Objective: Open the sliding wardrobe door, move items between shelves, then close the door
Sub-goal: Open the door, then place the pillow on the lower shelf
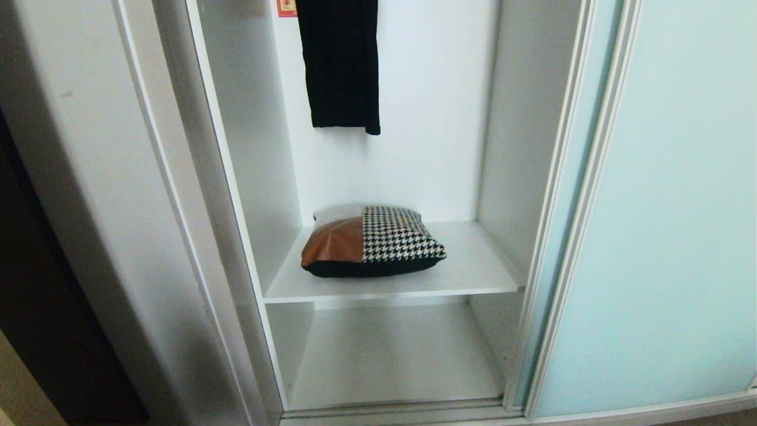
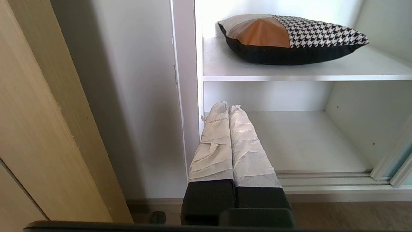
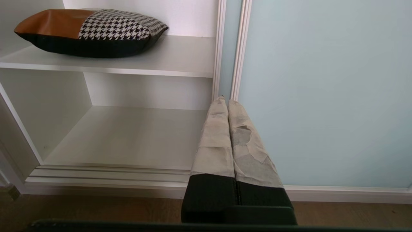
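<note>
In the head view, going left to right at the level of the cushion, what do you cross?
White wardrobe side panel → open compartment's left inner wall → cushion on the upper shelf → compartment's right inner wall → silvery door frame → frosted aqua sliding wardrobe door.

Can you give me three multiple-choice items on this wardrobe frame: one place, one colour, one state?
1. Where does the houndstooth and tan square cushion lie?
A. upper white shelf board
B. bottom white board
C. floor

2. What colour is the frosted glass sliding door?
A. grey
B. pale aqua
C. yellow

3. How does that door stand?
A. shut over the compartment
B. slid aside, compartment open
C. taken off

Answers: 1 A, the cushion rests on the upper board, the bottom one bare. 2 B, the glass is pale aqua. 3 B, shelves and the hanging black ribbed garment show uncovered.
</note>
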`<state>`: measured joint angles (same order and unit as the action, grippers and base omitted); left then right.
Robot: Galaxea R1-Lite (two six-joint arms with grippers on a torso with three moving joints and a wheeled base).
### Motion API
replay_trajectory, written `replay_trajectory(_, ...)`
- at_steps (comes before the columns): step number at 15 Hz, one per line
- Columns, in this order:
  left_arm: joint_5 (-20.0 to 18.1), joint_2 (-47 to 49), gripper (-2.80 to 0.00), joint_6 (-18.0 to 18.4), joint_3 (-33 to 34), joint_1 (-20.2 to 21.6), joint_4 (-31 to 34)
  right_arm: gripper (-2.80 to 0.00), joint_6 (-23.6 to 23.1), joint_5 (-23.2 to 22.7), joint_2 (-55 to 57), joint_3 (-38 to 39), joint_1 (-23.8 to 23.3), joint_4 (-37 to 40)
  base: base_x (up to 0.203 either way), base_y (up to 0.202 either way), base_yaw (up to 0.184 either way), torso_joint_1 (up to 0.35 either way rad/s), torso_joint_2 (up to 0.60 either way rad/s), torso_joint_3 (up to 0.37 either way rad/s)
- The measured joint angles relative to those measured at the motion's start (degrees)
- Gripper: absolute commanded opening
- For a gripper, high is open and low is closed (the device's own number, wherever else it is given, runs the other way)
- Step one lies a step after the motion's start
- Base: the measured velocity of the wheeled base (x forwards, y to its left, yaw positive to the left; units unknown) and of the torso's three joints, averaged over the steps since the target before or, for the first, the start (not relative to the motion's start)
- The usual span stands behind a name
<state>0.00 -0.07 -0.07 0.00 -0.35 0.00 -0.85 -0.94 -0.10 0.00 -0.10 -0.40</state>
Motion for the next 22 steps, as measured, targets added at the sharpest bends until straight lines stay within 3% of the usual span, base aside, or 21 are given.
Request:
replay_trajectory(11, 0.0, 0.0, -2.8, 0.05, 0.0, 0.0, 0.0, -2.8, 0.11, 0.09, 0.02, 0.0, 0.0, 0.0, 0.0, 0.0, 0.0, 0.0, 0.0, 0.0)
replay_trajectory(17, -0.3, 0.23, -2.8, 4.12, -1.17, 0.0, 3.47, -2.8, 0.11, 0.09, 0.02, 0.0, 0.0, -0.01, 0.0, 0.0, 0.0, 0.0, 0.0, 0.0)
replay_trajectory(20, -2.16, 4.37, -2.8, 3.36, -9.61, 0.02, 6.92, -2.8, 0.09, 0.09, 0.02, 0.0, 0.0, -0.04, 0.0, 0.0, 0.0, 0.0, 0.0, 0.0)
replay_trajectory(22, -5.04, 12.08, -2.8, 0.14, -17.68, 0.0, 7.06, -2.8, 0.09, 0.09, 0.02, 0.0, 0.0, -0.01, 0.0, 0.0, 0.0, 0.0, 0.0, 0.0)
